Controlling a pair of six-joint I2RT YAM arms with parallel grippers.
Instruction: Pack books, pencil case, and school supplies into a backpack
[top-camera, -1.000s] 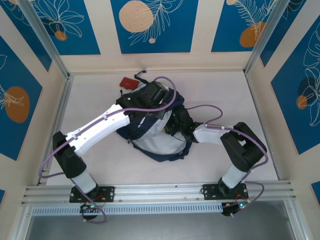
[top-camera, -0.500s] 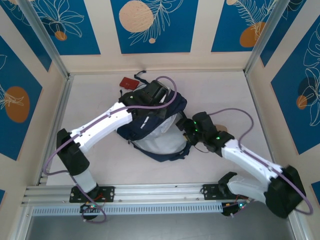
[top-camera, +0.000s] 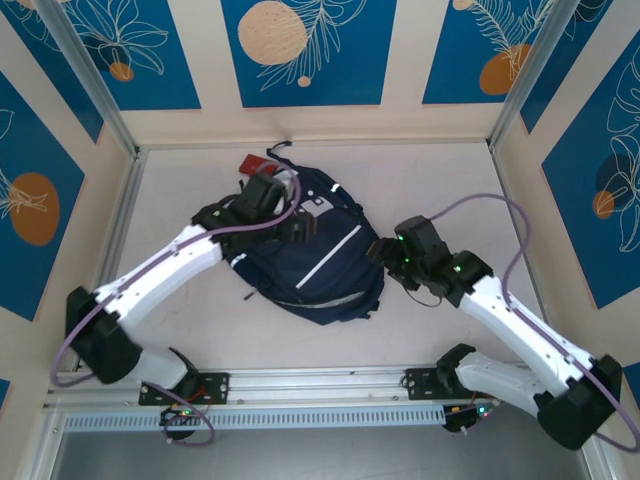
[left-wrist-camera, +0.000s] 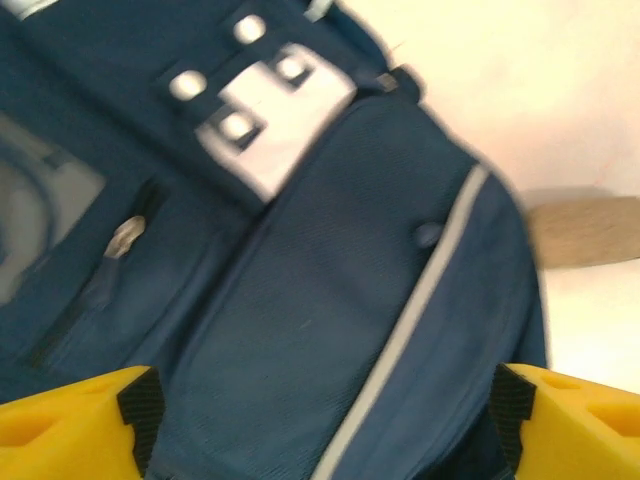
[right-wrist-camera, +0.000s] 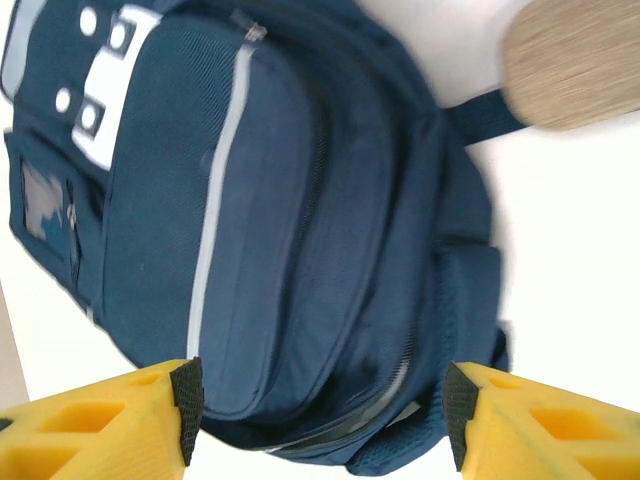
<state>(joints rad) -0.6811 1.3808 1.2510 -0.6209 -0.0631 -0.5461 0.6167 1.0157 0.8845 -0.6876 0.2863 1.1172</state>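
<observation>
The backpack lies flat near mid-table, front side up. In the top view its top end points toward 11 o'clock and its base toward 5. Fabric is navy. A thin white stripe runs diag. across the front pocket, approx 1 to 7 o'clock. Near the top end sits a white-grey patch w/ four round studs, and beside it a zip pull on a smaller pocket.

The left gripper hangs over the pack's upper part, approx 10 o'clock of its centre. Its yellow fingertips stand wide apart, released, w/ nothing btwn them; the fabric below is blurred. The right gripper is just beside the pack's 3 o'clock edge, aimed at it. Its jaws are also spread and grip nothing, and the front pocket shows btwn the yellow pads.

A red flat item lies on the table at 11 o'clock of the pack, near its top end. Can't tell if they touch, as the left arm covers the spot. Both arms reach in from 6 o'clock. Blue-panelled walls close the table at 9, 12 and 3.
</observation>
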